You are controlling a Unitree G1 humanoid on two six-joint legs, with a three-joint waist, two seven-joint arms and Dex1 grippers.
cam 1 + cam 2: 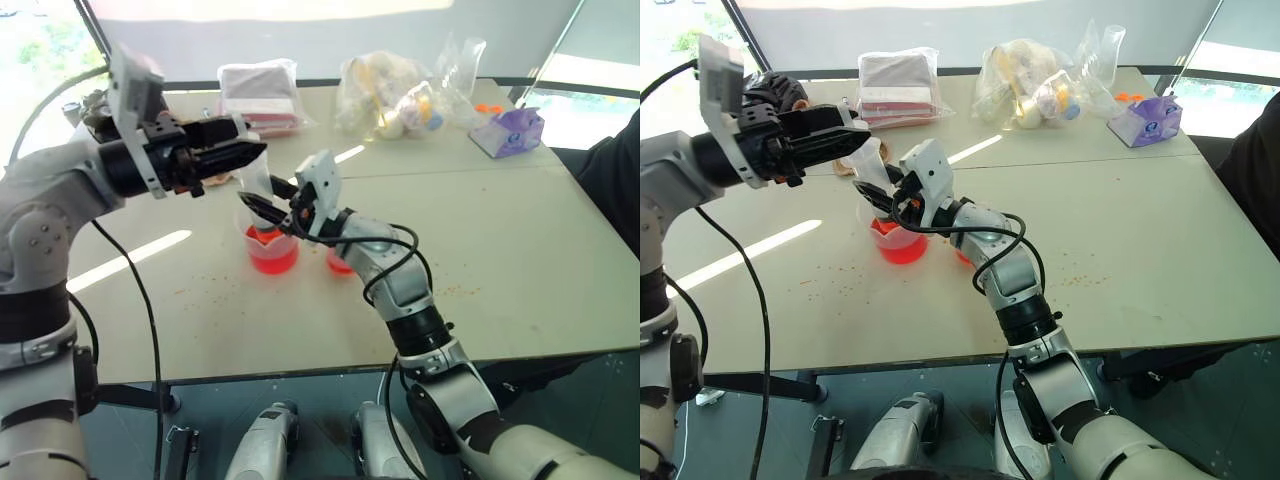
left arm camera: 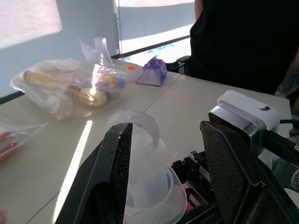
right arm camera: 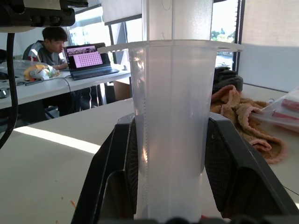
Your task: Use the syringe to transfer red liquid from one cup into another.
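Right gripper point(image 3: 170, 196) pinches the barrel of the large clear plastic syringe point(image 3: 170, 135) with its white plunger, holding it upright with its tip down in the wide clear spouted beaker of red liquid point(image 1: 272, 250). Left gripper point(image 2: 170, 172), fingers spread wide, flanks the plunger top. At the beaker's three o'clock, behind the right arm, stands the smaller clear cup point(image 1: 338, 263) on the beige table point(image 1: 500, 260).

I find no word, brand or number that I can read. The syringe point(image 3: 170, 126) between my right fingers bears a column of fine scale ticks without legible figures, and the laptop point(image 3: 88, 60) beyond it shows a pink grid, too small to make out.
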